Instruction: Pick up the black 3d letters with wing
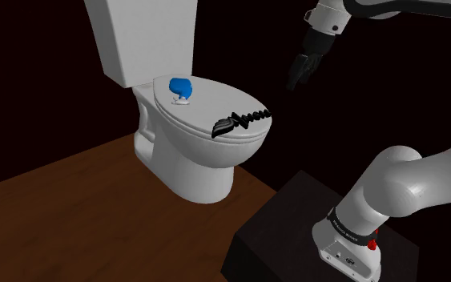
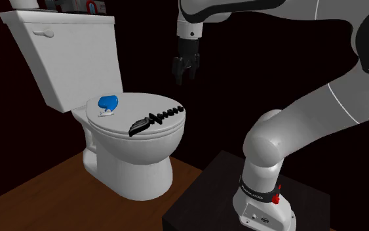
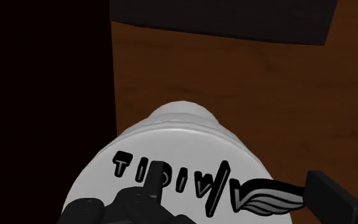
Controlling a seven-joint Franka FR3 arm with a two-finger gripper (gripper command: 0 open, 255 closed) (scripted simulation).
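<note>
The black 3D letters with a grey-streaked wing (image 1: 241, 120) lie flat on the closed white toilet lid (image 1: 203, 108), near its edge at the shoulder view's right. In the second exterior view the letters (image 2: 156, 118) have the wing end at the left. My gripper (image 1: 298, 82) hangs open in the air, above the letters and off to the shoulder view's right, touching nothing. Its fingers stand apart in the second exterior view, gripper (image 2: 184, 79). Seen from the wrist, the letters (image 3: 171, 177) and wing (image 3: 266, 197) lie below the gripper (image 3: 234, 183).
A blue object on a white base (image 1: 181, 88) sits on the lid nearer the tank (image 1: 135, 40). Small items (image 2: 78, 5) stand on the tank top. The wooden floor (image 1: 71, 208) surrounds the toilet. My black stand (image 1: 295, 216) is close beside the bowl.
</note>
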